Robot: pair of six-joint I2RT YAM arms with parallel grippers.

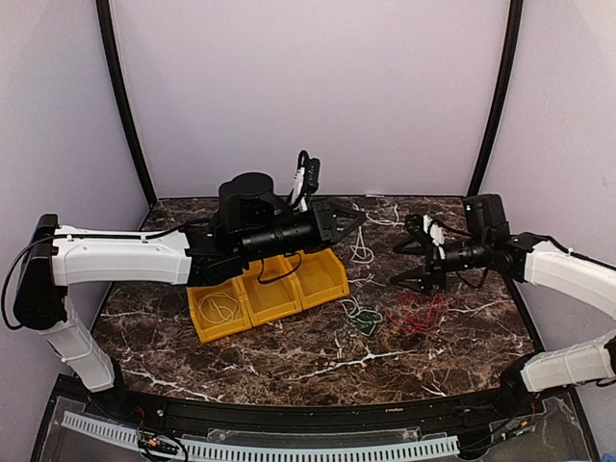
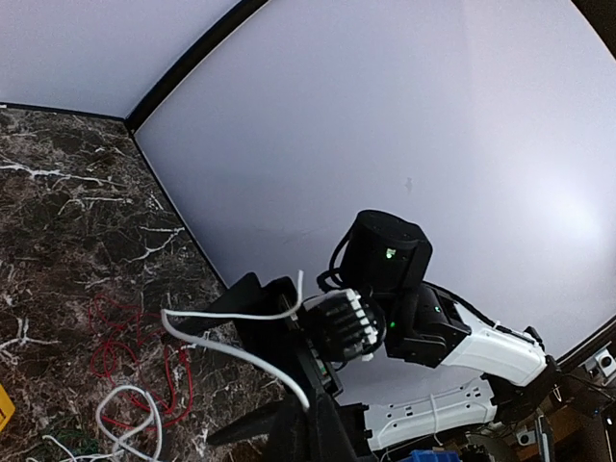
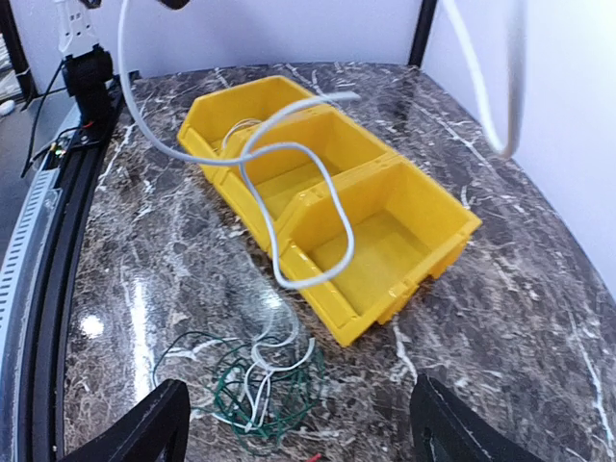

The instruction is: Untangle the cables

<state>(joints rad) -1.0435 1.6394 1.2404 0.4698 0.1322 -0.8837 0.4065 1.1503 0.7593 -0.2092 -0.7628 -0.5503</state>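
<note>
The white cable [image 1: 361, 252] is gripped aloft by the left tool [image 1: 351, 223], its tail hanging clear of a greenish tangle [image 1: 364, 318] beside the red cable [image 1: 420, 310], right of the yellow bins [image 1: 332, 289]; the right tool [image 1: 406, 260] is spread wide, empty; much is judged undone.

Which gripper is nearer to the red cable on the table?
Right. The right gripper hovers open just beyond the red cable. The left gripper, holding up the white cable, is farther off, above the far right corner of the yellow bins.
</note>
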